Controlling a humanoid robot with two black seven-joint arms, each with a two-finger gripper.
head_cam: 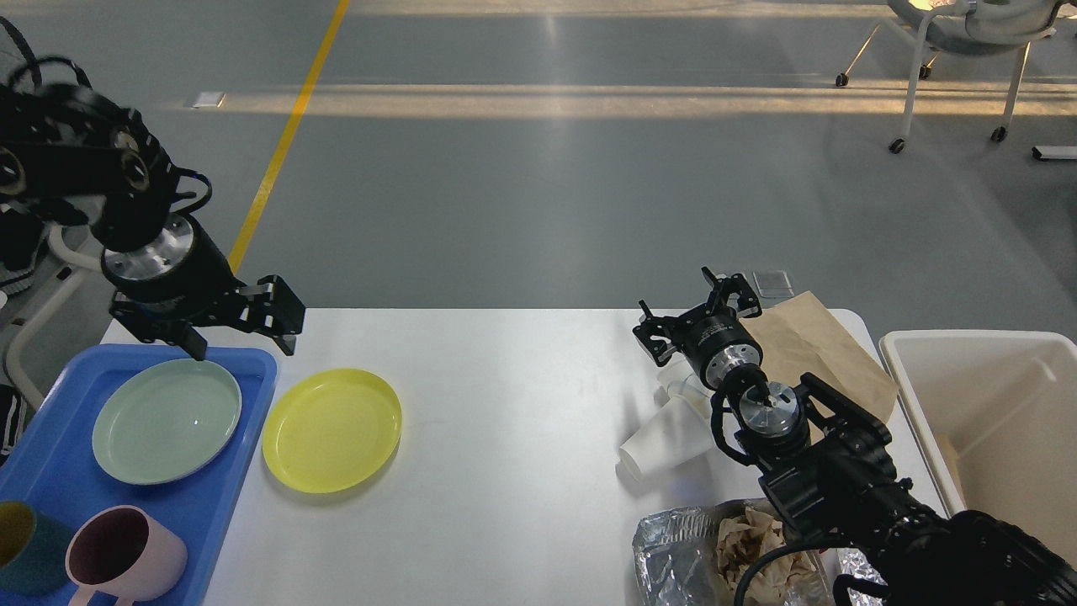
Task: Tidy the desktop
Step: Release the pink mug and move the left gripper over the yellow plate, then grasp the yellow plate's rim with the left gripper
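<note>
So the white bench [505,404] is only partly tidied, going by how things are laid out. It fills the lower middle of the head view, between the blue tray [244,421] on its left end and the cream bin [976,345] just off its right edge.

What looks sorted: the tray is already loaded with a pale green plate [166,421], a pink mug [126,555] and a dark teal cup [25,547] at the near corner. The bin seems mostly empty, though little of its inside can be seen.

What is left, biggest first: a crumpled foil sheet with a wad of brown paper [724,547] at the near right edge, a brown paper bag [824,345] lying flat at the far right corner, a yellow plate [332,429] sitting on the bare bench just beside the tray, and a white paper cup [665,438] tipped on its side, with what may be a clear plastic cup [686,387] touching it.

The left gripper [240,332] is held above the tray's far edge, fingers spread apart and nothing held; the yellow plate is probably its next job. The right gripper [694,316] is parked over the cups, fingers also apart, nothing gripped.

Roughly half done is the guess, with all the rubbish still to be binned.
</note>
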